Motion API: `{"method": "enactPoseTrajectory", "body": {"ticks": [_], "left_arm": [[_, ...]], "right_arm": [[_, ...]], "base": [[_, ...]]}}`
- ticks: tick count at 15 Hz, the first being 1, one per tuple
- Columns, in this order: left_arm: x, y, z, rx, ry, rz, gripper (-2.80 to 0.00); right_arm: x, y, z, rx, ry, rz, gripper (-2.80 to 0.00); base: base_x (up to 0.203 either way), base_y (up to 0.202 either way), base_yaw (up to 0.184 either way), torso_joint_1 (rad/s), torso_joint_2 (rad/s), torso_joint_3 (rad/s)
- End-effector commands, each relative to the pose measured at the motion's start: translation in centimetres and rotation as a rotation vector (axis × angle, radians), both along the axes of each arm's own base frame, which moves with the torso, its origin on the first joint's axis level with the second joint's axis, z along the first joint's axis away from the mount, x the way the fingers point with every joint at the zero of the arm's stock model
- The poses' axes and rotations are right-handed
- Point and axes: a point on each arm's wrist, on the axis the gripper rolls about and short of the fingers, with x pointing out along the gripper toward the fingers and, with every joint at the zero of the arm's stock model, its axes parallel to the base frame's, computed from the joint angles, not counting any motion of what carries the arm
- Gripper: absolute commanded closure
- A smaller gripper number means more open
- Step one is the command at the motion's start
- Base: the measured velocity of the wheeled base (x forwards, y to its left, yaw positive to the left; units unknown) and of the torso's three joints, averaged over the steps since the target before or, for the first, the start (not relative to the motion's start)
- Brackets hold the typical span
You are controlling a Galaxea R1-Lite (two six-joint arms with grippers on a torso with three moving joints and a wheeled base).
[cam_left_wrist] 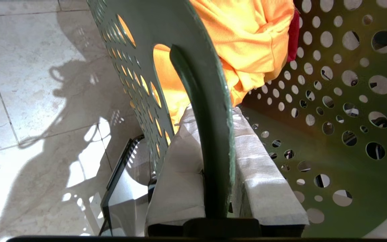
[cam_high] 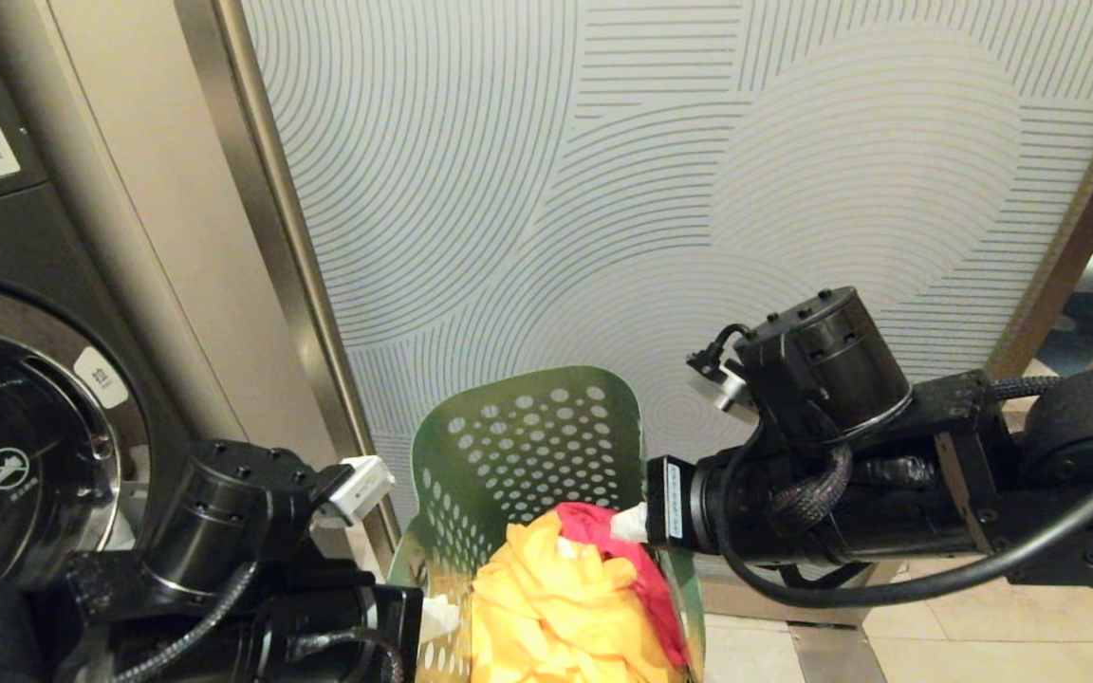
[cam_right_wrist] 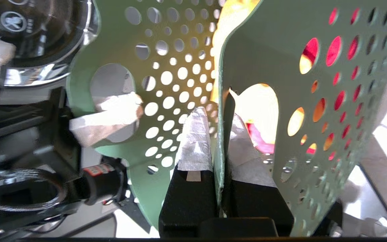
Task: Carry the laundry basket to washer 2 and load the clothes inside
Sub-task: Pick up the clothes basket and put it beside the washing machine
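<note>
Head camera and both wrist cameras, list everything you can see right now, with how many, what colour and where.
Laundry basket: one, dark green with round holes, low centre, held up between both arms.
Clothes: yellow garment on top, pink-red garment behind it, both inside the basket.
Washer: one, dark grey, round chrome-rimmed glass door, far left; its number is not visible.
Wall panel: one, pale with curved line pattern, behind the basket.
Floor: light stone tiles, below the basket.
Left gripper: shut on the basket's wall at its handle cut-out.
Right gripper: shut on the opposite wall.
</note>
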Motion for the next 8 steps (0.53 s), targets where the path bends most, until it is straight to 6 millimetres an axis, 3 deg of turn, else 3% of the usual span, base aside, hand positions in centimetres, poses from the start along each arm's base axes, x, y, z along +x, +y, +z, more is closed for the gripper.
{"method": "enactPoseTrajectory", "body": {"ticks": [1, 8], "left_arm": [[0.12, -0.14, -0.16, 0.001, 0.007, -0.001, 0.00], [-0.05, -0.59, -0.19, 0.000, 0.010, -0.023, 0.00]], "right_arm": [[0.02, 0.07, -0.17, -0.007, 0.007, -0.001, 0.00], [-0.16, -0.10, -0.40, -0.042, -0.002, 0.031, 0.00]], "base": [[0.000, 0.000, 0.000, 0.002, 0.00, 0.044], [0.000, 0.000, 0.000, 0.000, 0.00, 0.000]]}}
